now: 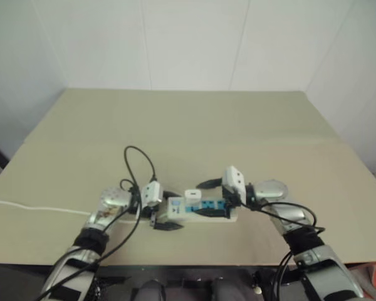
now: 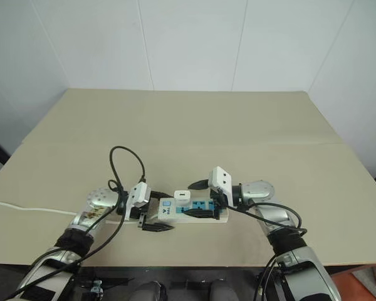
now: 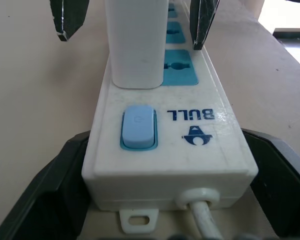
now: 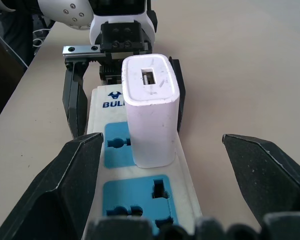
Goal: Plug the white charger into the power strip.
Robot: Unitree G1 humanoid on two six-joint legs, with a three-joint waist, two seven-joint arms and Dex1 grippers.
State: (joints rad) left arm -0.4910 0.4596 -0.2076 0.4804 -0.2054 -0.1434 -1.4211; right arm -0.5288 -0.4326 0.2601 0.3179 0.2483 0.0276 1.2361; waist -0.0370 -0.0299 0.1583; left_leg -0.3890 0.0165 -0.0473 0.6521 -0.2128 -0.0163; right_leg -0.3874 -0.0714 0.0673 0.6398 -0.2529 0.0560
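Near the table's (image 2: 250, 125) front edge, at about six o'clock in the head views, the power strip (image 2: 194, 213) lies flat: a long white bar with blue socket faces, a pale blue switch (image 3: 138, 127) and blue lettering at one end. Upright in the socket nearest that switch stands the white charger (image 4: 150, 120), a small rounded block with a slot in its top. Both claws are spread wide, gripping nothing: left claw (image 2: 155, 216) straddles the switch end, right claw (image 2: 203, 197) flanks the other end
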